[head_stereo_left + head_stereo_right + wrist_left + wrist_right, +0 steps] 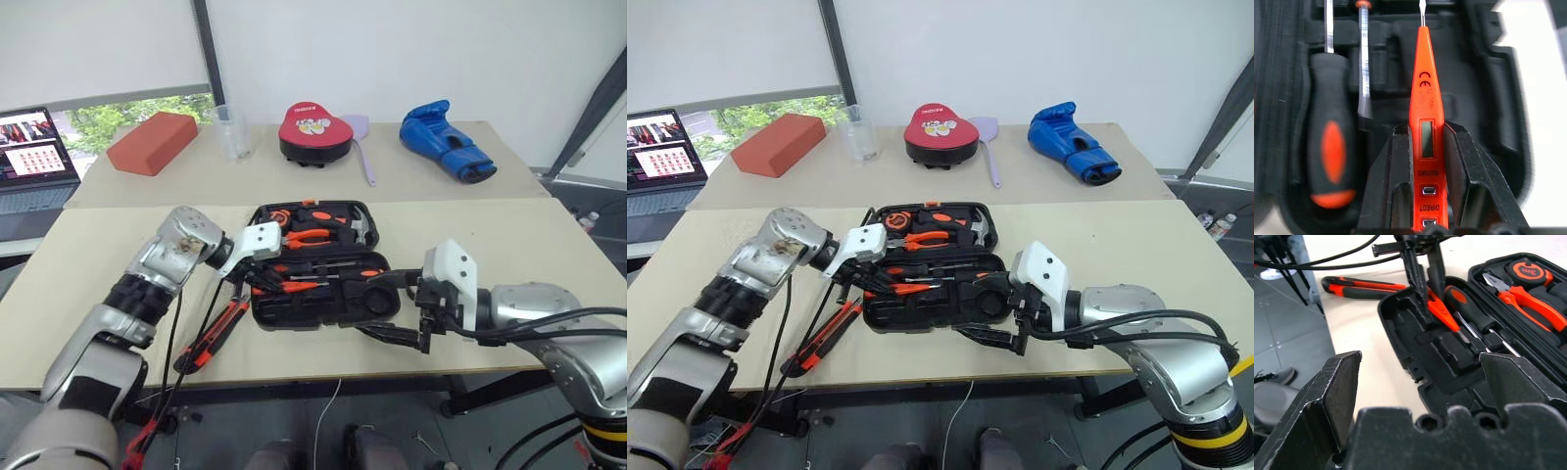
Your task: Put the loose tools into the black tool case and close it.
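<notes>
The left gripper (1426, 161) is clamped on the slim orange tester screwdriver (1425, 103), its two black fingers (1388, 176) pressed to either side of the handle. The tester's metal tip runs forward past the fingers and is cut off at the frame edge. Just under this gripper lies the open black tool case (384, 299), with one black-and-orange screwdriver (1330, 147) seated in a recess beside the tester. A second thin shaft (1364, 63) lies between them, and its handle cannot be made out.

From the head, the left gripper's fingertips are lost against the dark tray, so whether the tester touches the case cannot be told. The utility knife (220, 333) lies on the table (88, 274) on the outer side of the left gripper, apart from the case and partly crossed by cables.

The right gripper (397, 308) hangs with its fingers spread wide and nothing between them, at the case's near right corner. Its lower finger sits over the table edge. Beyond it, in the far half of the case, the pliers (1528, 296) and a tape measure (1528, 271) sit in their places. The tape measure is not cut off in the wrist view
</notes>
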`<action>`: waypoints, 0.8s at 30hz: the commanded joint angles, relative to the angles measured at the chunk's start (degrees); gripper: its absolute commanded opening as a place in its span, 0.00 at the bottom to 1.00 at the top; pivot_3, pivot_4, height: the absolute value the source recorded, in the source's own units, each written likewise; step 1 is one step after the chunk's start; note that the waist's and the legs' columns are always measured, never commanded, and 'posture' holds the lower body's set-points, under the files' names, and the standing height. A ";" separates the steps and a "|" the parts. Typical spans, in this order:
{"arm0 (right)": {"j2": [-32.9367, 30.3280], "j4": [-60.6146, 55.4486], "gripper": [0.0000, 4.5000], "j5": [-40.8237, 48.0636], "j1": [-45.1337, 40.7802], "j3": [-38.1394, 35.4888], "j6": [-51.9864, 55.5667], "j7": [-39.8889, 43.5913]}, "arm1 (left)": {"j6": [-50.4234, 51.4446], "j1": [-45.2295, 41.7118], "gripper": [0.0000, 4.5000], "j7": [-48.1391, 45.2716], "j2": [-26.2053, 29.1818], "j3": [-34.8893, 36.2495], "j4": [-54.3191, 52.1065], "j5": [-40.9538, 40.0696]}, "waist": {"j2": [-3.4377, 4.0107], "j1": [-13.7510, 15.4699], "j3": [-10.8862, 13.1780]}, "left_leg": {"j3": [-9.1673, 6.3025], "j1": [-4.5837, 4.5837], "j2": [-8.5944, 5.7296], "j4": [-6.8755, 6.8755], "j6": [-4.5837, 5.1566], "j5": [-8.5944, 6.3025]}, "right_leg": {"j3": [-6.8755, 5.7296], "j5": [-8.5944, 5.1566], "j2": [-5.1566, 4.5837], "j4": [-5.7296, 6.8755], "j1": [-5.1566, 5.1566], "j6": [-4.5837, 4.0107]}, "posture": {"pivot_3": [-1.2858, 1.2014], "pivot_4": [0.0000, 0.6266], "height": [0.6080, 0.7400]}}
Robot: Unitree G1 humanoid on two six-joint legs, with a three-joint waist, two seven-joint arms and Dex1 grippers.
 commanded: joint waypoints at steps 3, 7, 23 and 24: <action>0.61 -1.71 1.00 0.24 -0.14 -0.93 -0.61 -1.93 | -1.87 -3.14 0.09 -0.85 -1.52 -1.19 5.21 4.05 | 0.00 -0.13 0.00 | 0.00 -0.01 0.00 0.00 0.02 -0.01 | 0.00 0.00 0.01 0.00 -0.01 0.00 | 0.52 0.24 1.00; 0.86 -1.94 1.00 0.46 0.60 -1.51 -0.89 -2.73 | -1.13 -3.18 0.09 -2.88 -1.53 -1.56 5.86 5.20 | 0.00 -0.06 0.00 | 0.00 0.00 0.01 0.00 0.03 -0.02 | 0.01 0.00 0.02 0.02 -0.03 0.00 | 0.52 0.24 1.00; 1.65 -2.42 1.00 1.31 2.09 -2.42 -1.49 -3.53 | 3.98 -0.50 0.87 -1.90 -2.82 12.02 2.30 -5.38 | -0.01 -0.07 -0.01 | 0.00 -0.04 0.01 0.06 0.06 -0.04 | -0.01 0.00 0.03 0.05 -0.09 0.00 | 0.52 0.24 1.00; 1.62 -2.34 1.00 1.33 2.14 -2.46 -1.55 -3.49 | 4.11 0.15 0.75 -0.67 -3.19 13.05 2.61 -5.91 | -0.01 -0.07 -0.01 | 0.00 -0.03 0.01 0.06 0.06 -0.04 | -0.01 0.00 0.04 0.05 -0.09 0.00 | 0.52 0.24 1.00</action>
